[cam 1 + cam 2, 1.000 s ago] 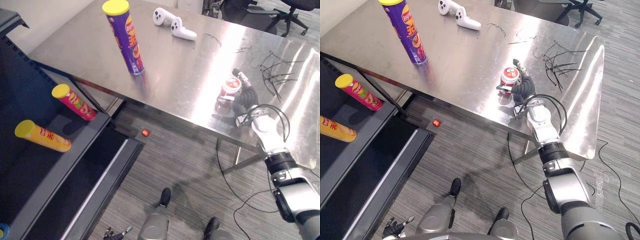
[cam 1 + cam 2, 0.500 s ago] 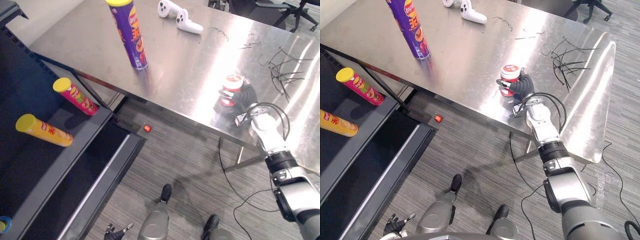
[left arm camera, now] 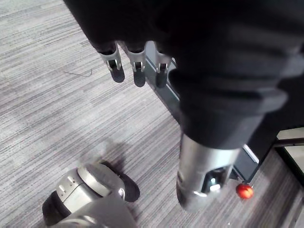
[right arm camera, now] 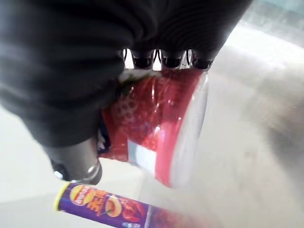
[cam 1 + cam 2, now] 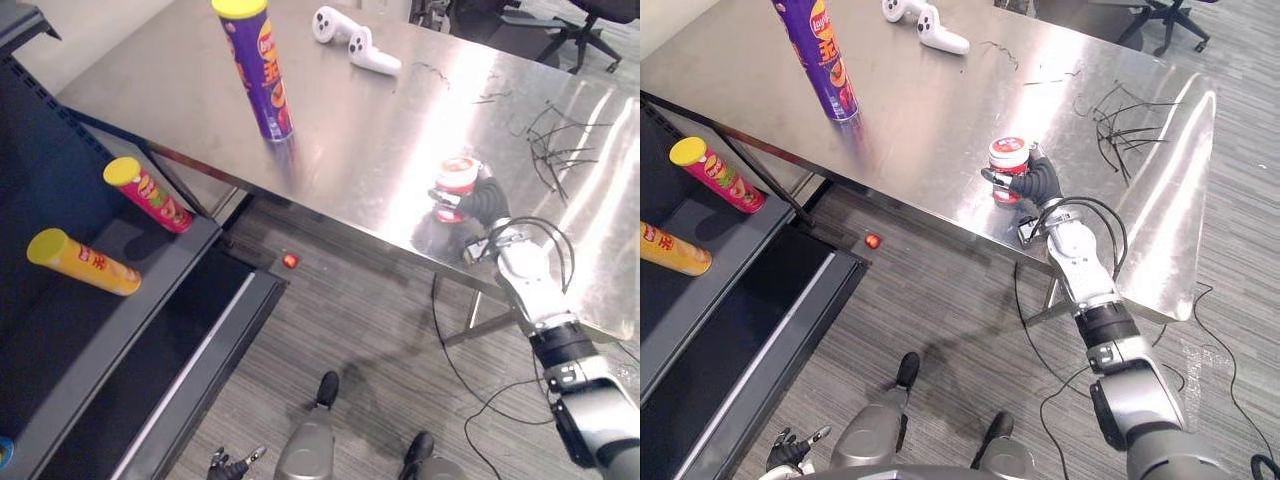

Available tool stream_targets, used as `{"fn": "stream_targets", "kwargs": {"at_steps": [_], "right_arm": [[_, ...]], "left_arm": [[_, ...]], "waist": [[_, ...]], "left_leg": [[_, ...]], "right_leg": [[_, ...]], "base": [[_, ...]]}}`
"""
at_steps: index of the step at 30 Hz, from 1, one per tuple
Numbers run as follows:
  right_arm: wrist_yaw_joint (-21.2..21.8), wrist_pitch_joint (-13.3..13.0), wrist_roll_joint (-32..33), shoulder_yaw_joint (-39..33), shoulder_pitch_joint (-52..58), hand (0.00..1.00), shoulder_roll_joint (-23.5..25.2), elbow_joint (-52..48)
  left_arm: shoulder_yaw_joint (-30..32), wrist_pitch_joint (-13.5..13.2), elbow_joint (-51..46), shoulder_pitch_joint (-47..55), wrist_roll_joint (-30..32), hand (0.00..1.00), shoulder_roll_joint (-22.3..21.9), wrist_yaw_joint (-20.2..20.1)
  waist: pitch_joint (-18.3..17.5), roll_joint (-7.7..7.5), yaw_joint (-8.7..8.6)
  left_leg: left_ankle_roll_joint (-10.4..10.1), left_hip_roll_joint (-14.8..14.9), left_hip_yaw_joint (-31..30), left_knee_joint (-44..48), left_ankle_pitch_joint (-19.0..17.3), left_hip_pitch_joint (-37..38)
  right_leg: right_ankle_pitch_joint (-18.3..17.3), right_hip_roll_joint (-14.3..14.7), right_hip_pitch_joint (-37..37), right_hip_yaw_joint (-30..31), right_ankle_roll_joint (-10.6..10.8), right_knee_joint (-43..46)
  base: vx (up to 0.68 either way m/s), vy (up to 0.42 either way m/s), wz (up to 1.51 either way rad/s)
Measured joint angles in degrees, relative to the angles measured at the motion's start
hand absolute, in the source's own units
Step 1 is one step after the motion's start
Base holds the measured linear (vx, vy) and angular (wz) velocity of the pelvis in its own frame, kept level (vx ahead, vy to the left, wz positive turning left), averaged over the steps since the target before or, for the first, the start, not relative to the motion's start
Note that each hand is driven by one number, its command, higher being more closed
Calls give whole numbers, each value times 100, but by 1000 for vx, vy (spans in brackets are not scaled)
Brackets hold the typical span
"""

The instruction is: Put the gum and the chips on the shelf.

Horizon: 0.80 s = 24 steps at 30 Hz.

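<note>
Red gum tub [image 5: 1008,160] sits in the right hand [image 5: 1036,184], fingers and thumb curled round it above the steel table [image 5: 940,120]. Well off to that hand's left, a purple chips can [image 5: 821,60] stands upright. The left hand [image 3: 138,66] hangs low, fingers relaxed and holding nothing.

gum [image 5: 1008,160]: red tub, white lid, upright, held in right hand [image 5: 1037,183]. chips [image 5: 820,60]: purple can, upright on bench [image 5: 940,120].
</note>
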Motion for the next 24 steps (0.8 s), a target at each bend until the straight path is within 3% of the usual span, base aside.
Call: {"fn": "stream_targets", "kwargs": {"at_steps": [7, 17, 24], "right_arm": [[53, -141, 12, -99, 494, 100, 75, -875], [50, -222, 350, -399, 856, 100, 181, -1422], [284, -267, 567, -476, 881, 100, 280, -1918]], "left_arm": [[170, 0, 72, 11, 1, 0, 22, 0], [380, 1, 244, 44, 209, 0, -5, 5], [390, 3, 250, 125, 223, 0, -6, 22]], "waist": [[-380, -236, -189], [-866, -109, -291], [-1007, -137, -311]], "left_leg": [[-55, 72, 205, -13, -45, 96], [-123, 206, 363, -18, -93, 103], [-129, 306, 510, -12, -98, 178]], "right_leg": [[6, 50, -20, 231, 3, -17], [8, 161, -96, 374, -1, -62], [71, 245, -96, 534, -29, -130]], "base": [[-24, -7, -17], [-7, -13, -8], [31, -24, -13]]}}
